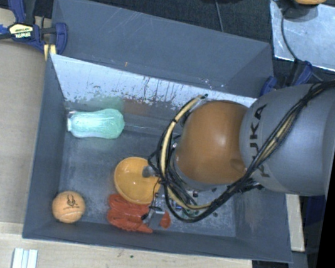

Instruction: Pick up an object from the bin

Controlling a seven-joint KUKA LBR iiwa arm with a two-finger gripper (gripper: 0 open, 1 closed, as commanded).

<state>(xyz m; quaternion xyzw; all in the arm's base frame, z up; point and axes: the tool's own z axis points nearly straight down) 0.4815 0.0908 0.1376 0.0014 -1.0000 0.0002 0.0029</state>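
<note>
My gripper (154, 214) reaches down at the bin's front middle, mostly hidden under the arm's orange cover. Its tip is over the right part of a red-orange crumpled thing (125, 213) lying against the front wall. Just behind that sits a yellow round cup-like thing (132, 178), touching the left side of the gripper's body.
An orange ball (68, 206) rests in the front left corner. A pale mint-green soft lump (97, 123) lies at the back left. The arm and its cables cover the right half of the bin.
</note>
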